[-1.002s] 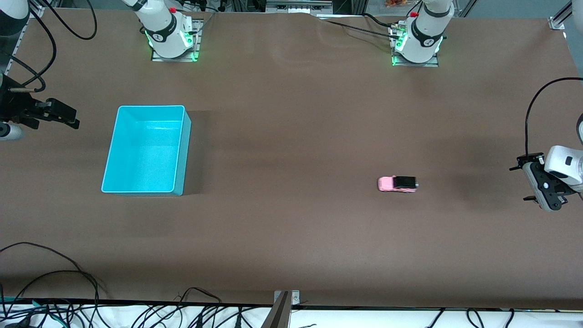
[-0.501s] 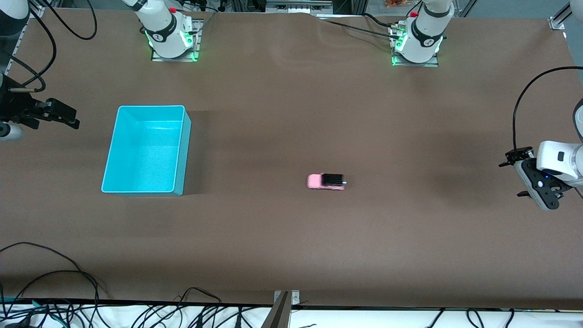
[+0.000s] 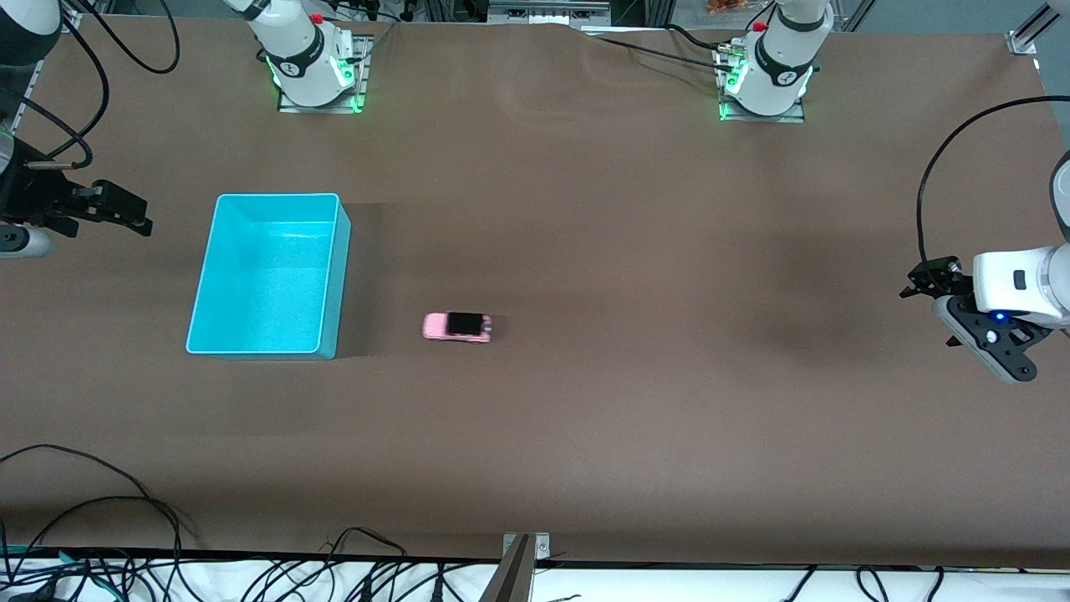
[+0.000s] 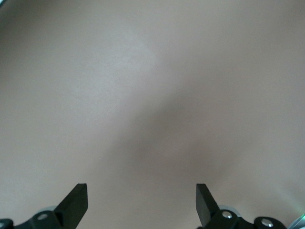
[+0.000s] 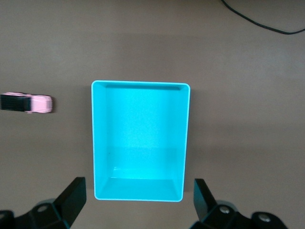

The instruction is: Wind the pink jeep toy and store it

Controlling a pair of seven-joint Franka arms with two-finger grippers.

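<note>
Seeing one blue bin [image 3: 266, 276], one pink jeep toy [image 3: 456, 326] beside it, nothing between; my left gripper [image 4: 140, 202] and right gripper [image 5: 139, 198] both released, holding nothing.

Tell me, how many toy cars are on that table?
1. The pink jeep toy sits on the brown table, beside the turquoise bin, toward the right arm's end. None appears hidden.

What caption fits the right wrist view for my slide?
Open right gripper over the empty turquoise bin, with the pink jeep toy on the table beside it.
</note>
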